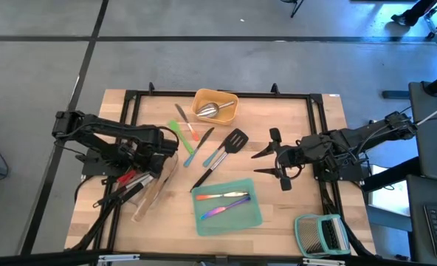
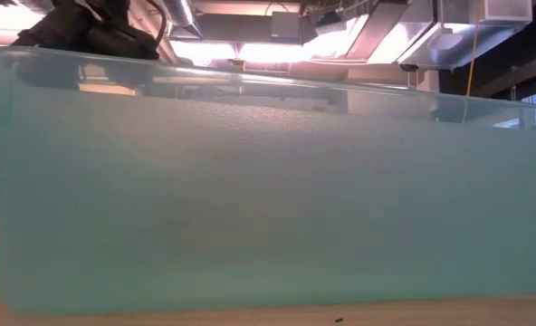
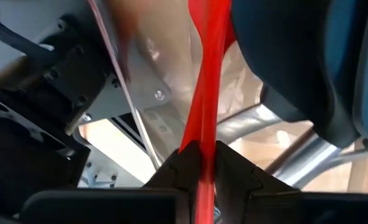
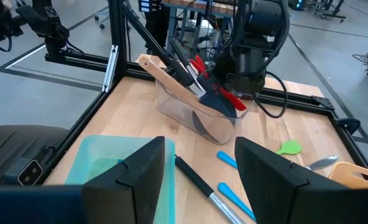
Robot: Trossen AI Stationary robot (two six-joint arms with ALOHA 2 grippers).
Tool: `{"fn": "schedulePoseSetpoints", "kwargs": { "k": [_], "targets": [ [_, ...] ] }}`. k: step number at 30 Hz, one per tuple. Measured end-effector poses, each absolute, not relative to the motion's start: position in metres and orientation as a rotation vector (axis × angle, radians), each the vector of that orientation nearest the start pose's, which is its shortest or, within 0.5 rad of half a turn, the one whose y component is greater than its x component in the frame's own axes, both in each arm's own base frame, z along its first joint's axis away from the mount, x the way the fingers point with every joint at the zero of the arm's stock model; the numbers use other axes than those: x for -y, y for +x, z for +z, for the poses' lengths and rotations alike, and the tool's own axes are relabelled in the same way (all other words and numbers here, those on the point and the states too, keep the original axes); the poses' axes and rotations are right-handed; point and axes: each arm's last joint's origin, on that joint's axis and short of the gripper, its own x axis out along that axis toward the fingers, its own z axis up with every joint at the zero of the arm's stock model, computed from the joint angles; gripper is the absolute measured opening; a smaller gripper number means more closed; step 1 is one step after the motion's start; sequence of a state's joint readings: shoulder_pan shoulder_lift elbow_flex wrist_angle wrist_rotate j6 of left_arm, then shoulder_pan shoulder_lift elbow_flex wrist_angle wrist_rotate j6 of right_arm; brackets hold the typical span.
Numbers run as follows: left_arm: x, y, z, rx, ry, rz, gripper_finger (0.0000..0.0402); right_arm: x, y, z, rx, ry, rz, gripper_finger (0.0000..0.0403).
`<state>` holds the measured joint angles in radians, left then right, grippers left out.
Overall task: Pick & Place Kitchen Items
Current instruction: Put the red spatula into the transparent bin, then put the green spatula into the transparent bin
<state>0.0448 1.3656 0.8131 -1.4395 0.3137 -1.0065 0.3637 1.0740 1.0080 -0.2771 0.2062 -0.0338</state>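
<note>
On the wooden table we read no writing – the left gripper pinches a red utensil handle over the clear tray; the right gripper hangs spread; a teal tray blocks the low view.

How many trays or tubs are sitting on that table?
3. A yellow tray at the far edge holds a steel scoop; a teal tray near the front holds cutlery; a clear tub of utensils lies under the left claw. None seem hidden.

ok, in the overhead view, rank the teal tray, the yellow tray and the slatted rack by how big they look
1. teal tray, clearly largest.
2 and 3. yellow tray and slatted rack look about alike; no ranking between them.
</note>
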Motion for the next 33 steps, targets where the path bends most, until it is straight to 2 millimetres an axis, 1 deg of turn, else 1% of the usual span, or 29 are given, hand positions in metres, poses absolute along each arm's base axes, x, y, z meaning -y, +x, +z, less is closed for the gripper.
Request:
{"fn": "schedulePoseSetpoints", "kwargs": {
  "k": [10, 13, 17, 20, 25, 27, 30, 33],
  "targets": [
    [0.003, 0.168, 0.198, -1.939, -1.029, 0.817, 0.007, -0.077, 0.22, 0.347, -0.327, -0.13, 0.162, 0.0199],
    [0.004, 0.168, 0.198, -1.945, -1.036, 0.806, 0.0092, -0.077, 0.22, 0.347, -0.327, -0.13, 0.162, 0.0199],
    [0.004, 0.163, 0.201, -2.0, -1.036, 0.803, 0.0134, -0.077, 0.22, 0.347, -0.327, -0.13, 0.162, 0.0199],
    [0.002, 0.163, 0.211, -2.038, -1.021, 0.796, 0.0167, -0.077, 0.22, 0.347, -0.325, -0.129, 0.162, 0.0199],
    [-0.002, 0.171, 0.228, -1.962, -1.028, 0.707, 0.0207, -0.077, 0.22, 0.348, -0.32, -0.128, 0.162, 0.0199],
    [-0.005, 0.176, 0.234, -1.93, -1.04, 0.699, 0.0214, -0.077, 0.22, 0.348, -0.321, -0.128, 0.162, 0.0199],
    [-0.007, 0.183, 0.248, -1.867, -1.047, 0.675, 0.0216, -0.077, 0.22, 0.348, -0.322, -0.128, 0.162, 0.0199],
    [-0.01, 0.191, 0.263, -1.772, -1.006, 0.683, 0.0214, -0.077, 0.22, 0.347, -0.326, -0.129, 0.162, 0.0199]
  ]
}}
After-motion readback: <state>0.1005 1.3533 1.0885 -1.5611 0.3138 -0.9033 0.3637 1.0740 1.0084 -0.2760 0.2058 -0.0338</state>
